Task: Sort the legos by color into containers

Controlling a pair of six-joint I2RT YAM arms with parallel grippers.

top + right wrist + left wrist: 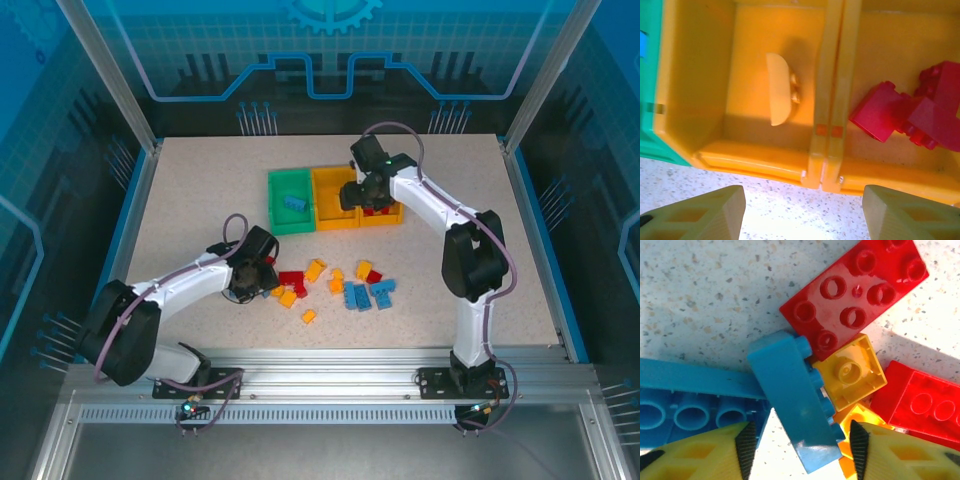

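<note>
Your part-open left tool is straddling the tilted blue brick, gripping nothing yet. You are centring it before squeezing. Your right tool is hanging open, empty.

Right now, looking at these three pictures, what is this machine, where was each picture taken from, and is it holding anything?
These are two robot arms bolted at the near edge of a table. The wide picture looks down from above and behind them. The other two come from a small camera on each wrist, looking past that arm's own pincer.

Loose bricks in red, blue and yellow lie on the table. Behind them stand three joined bins. The green bin holds a blue piece, and one of the two yellow bins holds red bricks.

The left pincer is down over the pile, its fingers either side of a blue brick. A gap shows, so nothing is clamped. The right pincer hangs open and empty at the yellow bins.
</note>
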